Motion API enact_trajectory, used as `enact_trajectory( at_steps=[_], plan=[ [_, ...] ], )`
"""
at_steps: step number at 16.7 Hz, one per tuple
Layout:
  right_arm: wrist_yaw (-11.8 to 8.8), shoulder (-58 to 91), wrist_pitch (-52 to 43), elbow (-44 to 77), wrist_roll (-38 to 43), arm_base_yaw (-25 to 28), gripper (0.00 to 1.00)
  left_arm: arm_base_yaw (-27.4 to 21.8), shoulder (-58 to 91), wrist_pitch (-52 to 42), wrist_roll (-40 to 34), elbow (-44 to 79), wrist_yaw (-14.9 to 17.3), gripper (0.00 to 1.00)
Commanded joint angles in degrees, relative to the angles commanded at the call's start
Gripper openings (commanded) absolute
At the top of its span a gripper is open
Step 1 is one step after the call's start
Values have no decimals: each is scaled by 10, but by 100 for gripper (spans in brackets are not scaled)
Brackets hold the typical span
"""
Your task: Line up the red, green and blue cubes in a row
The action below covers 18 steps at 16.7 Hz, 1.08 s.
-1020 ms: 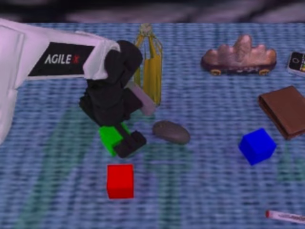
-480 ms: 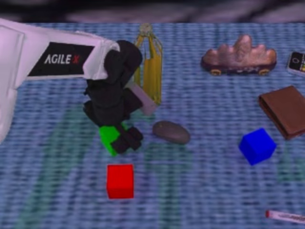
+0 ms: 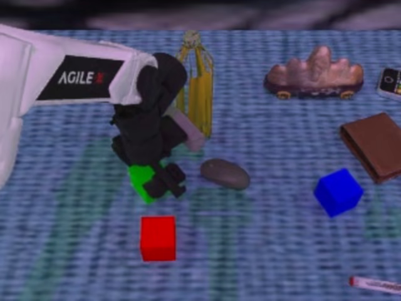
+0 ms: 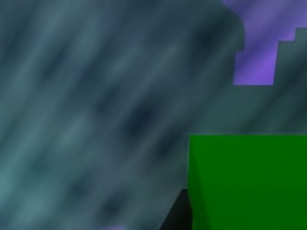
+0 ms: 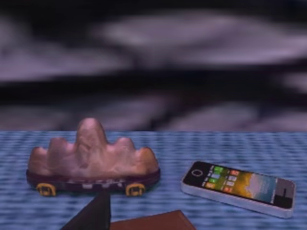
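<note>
Nearest me, the red cube [image 3: 157,237] sits alone on the blue woven table [image 3: 263,251]. Just beyond it, the left gripper [image 3: 155,179] has its fingers pressed in on the green cube [image 3: 141,180], which looks gripped and low over the cloth. The row's free spot seems to lie toward the red cube, straight nearer from the gripper; the left arm is plainly closest. The blue cube [image 3: 338,192] waits well off to the right. Farther back lie a grey stone [image 3: 225,173], a brown wallet [image 3: 374,145], a yellow bottle [image 3: 199,84], a toy cart [image 3: 313,73] and a phone [image 3: 391,81]. The right gripper is out of sight.
</note>
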Motion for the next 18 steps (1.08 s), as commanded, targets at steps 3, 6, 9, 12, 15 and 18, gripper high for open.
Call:
enact_trajectory(
  at_steps=[3,6,9,12,15,18],
  plan=[
    [0,0,0,0,0,0,100,0,0,0,0,0,0,0],
    [0,0,0,0,0,0,100,-1,-16,-9,-3,5,6,0],
    [0,0,0,0,0,0,100,1,-30,-49,-3,30,6,0],
    [0,0,0,0,0,0,100,6,-54,-112,-3,64,6,0],
    [0,0,0,0,0,0,100,9,-71,-142,-4,83,5,0],
    [0,0,0,0,0,0,100,6,-69,-141,-3,82,5,0]
  ],
)
